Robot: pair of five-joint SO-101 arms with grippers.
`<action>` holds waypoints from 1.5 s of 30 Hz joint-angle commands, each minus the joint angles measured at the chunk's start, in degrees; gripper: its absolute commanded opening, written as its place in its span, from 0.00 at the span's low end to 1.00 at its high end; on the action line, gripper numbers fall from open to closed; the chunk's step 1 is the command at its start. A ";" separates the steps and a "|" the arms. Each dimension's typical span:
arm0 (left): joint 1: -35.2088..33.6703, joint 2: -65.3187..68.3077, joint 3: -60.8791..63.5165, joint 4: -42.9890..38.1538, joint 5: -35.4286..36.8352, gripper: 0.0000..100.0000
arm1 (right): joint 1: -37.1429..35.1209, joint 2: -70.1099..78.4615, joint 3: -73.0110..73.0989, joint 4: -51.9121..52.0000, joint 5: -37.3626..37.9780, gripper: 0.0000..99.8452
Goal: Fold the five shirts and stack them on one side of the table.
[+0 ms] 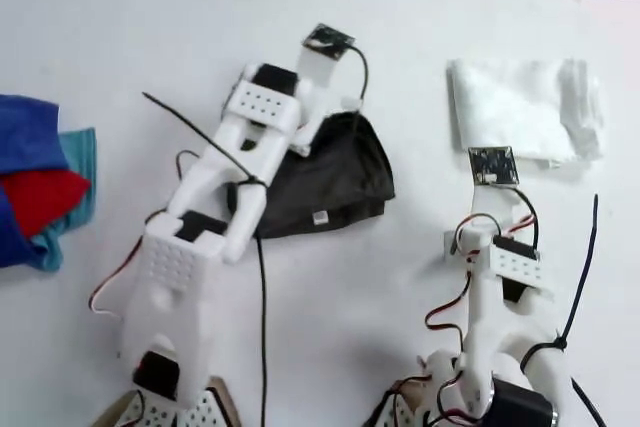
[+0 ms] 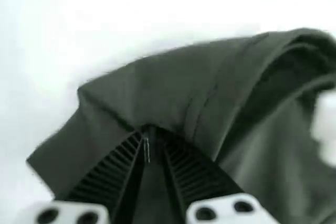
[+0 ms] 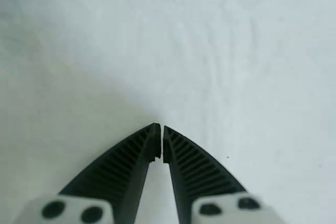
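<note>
A: What is counted, from the largest thing down?

B: One white worktop (image 1: 380, 297) is seen. Two arms are mounted at its near edge, the left arm (image 1: 215, 177) and the right arm (image 1: 495, 297). Five shirts are counted by colour.

A: Where are the shirts laid?

B: A black shirt (image 1: 340, 177) is bunched at the middle of the worktop and is partly covered by the left arm. A white shirt (image 1: 520, 107) is laid folded towards the far right, just beyond the right arm. A blue shirt (image 1: 25, 127), a red shirt (image 1: 40, 197) and a teal shirt (image 1: 82, 162) are heaped together at the left edge, with the red one laid on the blue.

A: How are the jaws found?

B: On the left gripper (image 2: 148, 142) the jaws are clenched, and a fold of the black shirt is pinched at their tips. On the right gripper (image 3: 161, 142) the jaws are drawn almost together, only a hairline gap being left, and nothing is held. A white surface is seen beneath them. Whether it is cloth or worktop cannot be told.
</note>
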 commanded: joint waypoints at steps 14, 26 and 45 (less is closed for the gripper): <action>-5.54 11.87 -38.29 7.65 21.98 0.03 | 0.22 -0.84 -0.26 -0.92 -0.44 0.02; -2.90 12.04 -41.71 28.22 14.07 0.03 | 0.22 -0.84 -0.26 -0.92 -0.26 0.02; 3.60 14.15 -27.21 0.53 13.80 0.03 | 0.22 -0.84 -0.26 -0.92 -0.53 0.02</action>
